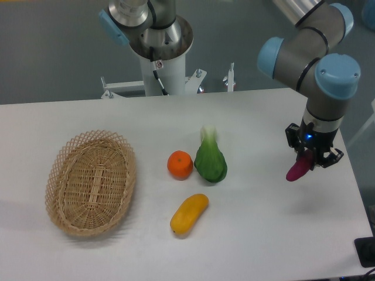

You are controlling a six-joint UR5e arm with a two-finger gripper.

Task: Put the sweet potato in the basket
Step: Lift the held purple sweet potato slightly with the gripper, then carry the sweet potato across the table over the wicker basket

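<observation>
Hanging at the right side of the desk (246, 246), the robot's hand (307, 159) is pointing down and its fingers are squeezing the sweet potato (299, 168). One end of the purple sweet potato is tucked up between the fingers. The other end is sticking out below them, leaning down and to the left. It is looking lifted off the white top, with a soft shadow lying under it.

Blue and grey, the arm (313, 64) is bending down from the top right corner to reach this spot. A little blue light is glowing just above the hand.

Far away on the left side, the basket (64, 193) is sitting flat on the desk. It is oval and woven, light tan, and nothing is lying inside it. The sweet potato and the basket are well apart, with other food sitting between them.

Near the middle, a round orange (180, 164) is sitting just beside a green leafy vegetable (211, 161), and the two are looking like they are touching. In front of them, a long yellow fruit (189, 213) is lying on its side, tilted, a bit apart from both.

Behind the desk, a white and silver robot base (161, 52) is standing.
</observation>
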